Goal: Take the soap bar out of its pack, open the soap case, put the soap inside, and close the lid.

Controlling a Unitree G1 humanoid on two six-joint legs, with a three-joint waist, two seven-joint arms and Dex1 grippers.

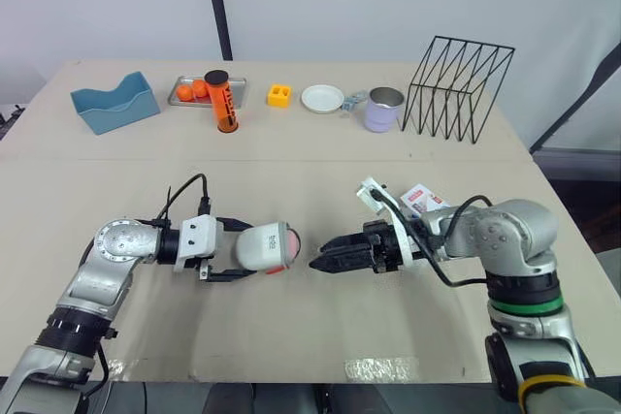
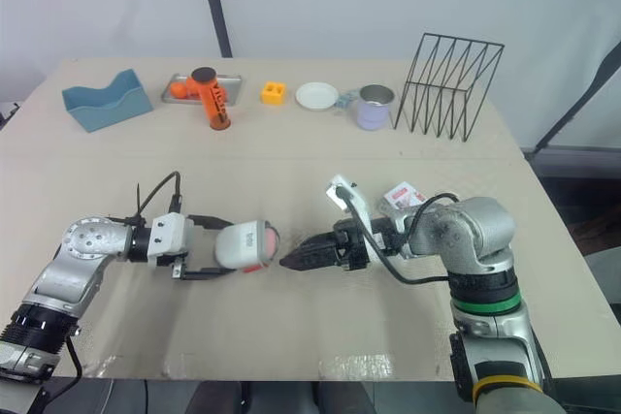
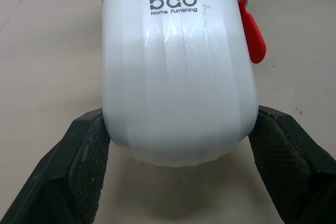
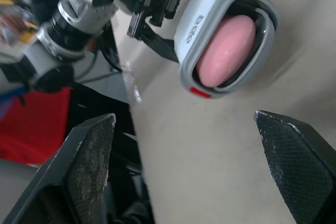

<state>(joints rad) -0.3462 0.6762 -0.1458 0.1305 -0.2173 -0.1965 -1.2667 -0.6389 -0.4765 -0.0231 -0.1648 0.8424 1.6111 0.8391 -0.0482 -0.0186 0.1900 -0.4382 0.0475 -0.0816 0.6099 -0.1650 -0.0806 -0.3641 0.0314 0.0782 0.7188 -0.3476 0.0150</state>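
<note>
Lettering in dark print reads "bdo Home Furnishing" on the soap case point(image 3: 178, 77), a smooth, glossy white plastic shell with rounded corners, a grey rim and a small red tab point(image 3: 253, 38) at one side. The left tool point(image 1: 243, 249) clamps it between two black, rough-textured fingers point(image 3: 79, 171), turned sideways low over the beige tabletop point(image 1: 291, 336). The oval pink soap bar point(image 4: 226, 51) lies inside the case, showing at its open end. Facing it, the right tool point(image 1: 328, 259) stands spread and empty. Beside that arm lies the white-and-red soap pack point(image 1: 424, 198), its print unreadable.
</note>
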